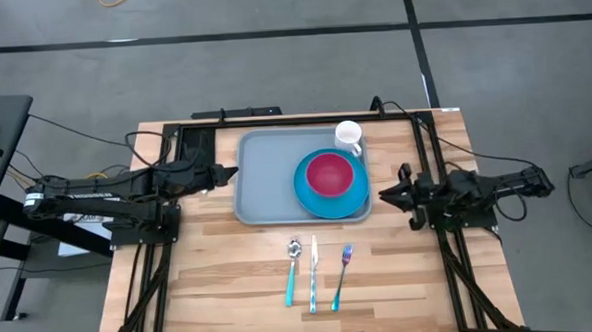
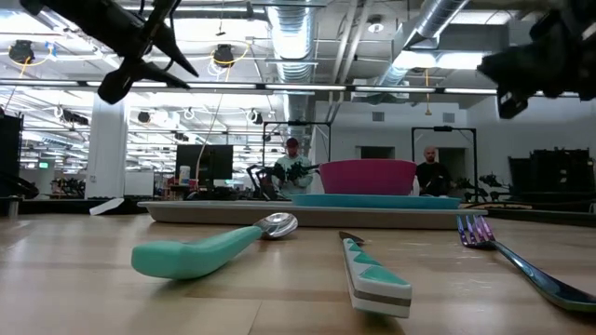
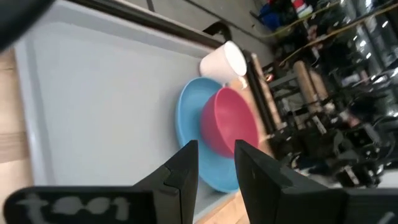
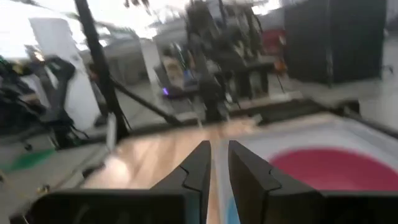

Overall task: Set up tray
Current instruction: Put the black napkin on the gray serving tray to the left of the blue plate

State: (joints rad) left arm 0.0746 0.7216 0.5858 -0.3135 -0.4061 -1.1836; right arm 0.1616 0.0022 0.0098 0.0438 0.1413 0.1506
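Note:
The grey-blue tray (image 1: 266,177) lies flat at the table's far middle. On its right half sits a round blue plate (image 1: 355,198) carrying a red bowl (image 1: 329,173), and a white cup (image 1: 348,136) stands at the tray's far right corner. My left gripper (image 1: 228,174) hovers just off the tray's left rim, and the left wrist view shows a small gap between its fingers (image 3: 216,158). My right gripper (image 1: 385,194) hovers off the tray's right rim, its fingers (image 4: 217,155) a narrow gap apart. In the low view both grippers are raised above the table.
On the bare wood near the tray lie a teal-handled spoon (image 1: 293,269), a knife (image 1: 314,275) and a fork (image 1: 341,277), side by side. Dark frame rails run along the table's left, right and far sides. People stand in the room behind (image 2: 293,167).

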